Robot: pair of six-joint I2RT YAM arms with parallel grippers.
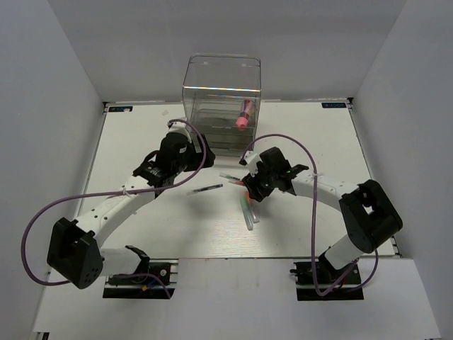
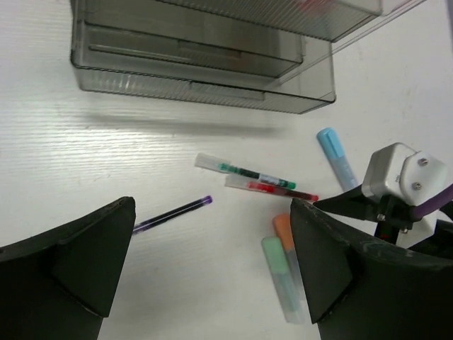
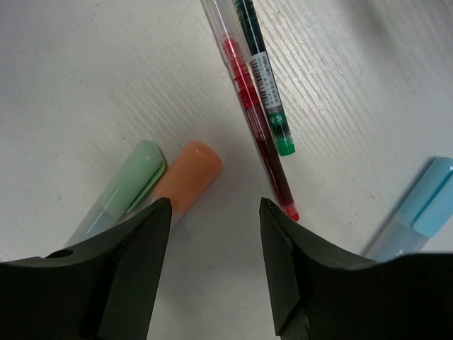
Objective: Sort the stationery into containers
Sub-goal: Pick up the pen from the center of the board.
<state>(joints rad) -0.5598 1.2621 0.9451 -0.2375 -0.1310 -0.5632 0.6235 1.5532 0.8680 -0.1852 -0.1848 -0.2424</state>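
The clear organizer stands at the back, with a pink tube in its top bin. Its grey drawers show in the left wrist view. My left gripper hangs wide open above the table, holding nothing. A thin purple pen lies just ahead of it. My right gripper is open and low over bare table, between an orange marker and a red pen. A green marker, a green pen and a light-blue marker lie close by.
The white table is walled on three sides. The two grippers work close together in front of the organizer, and the right wrist's white housing sits at the right of the left wrist view. Purple cables loop over both arms.
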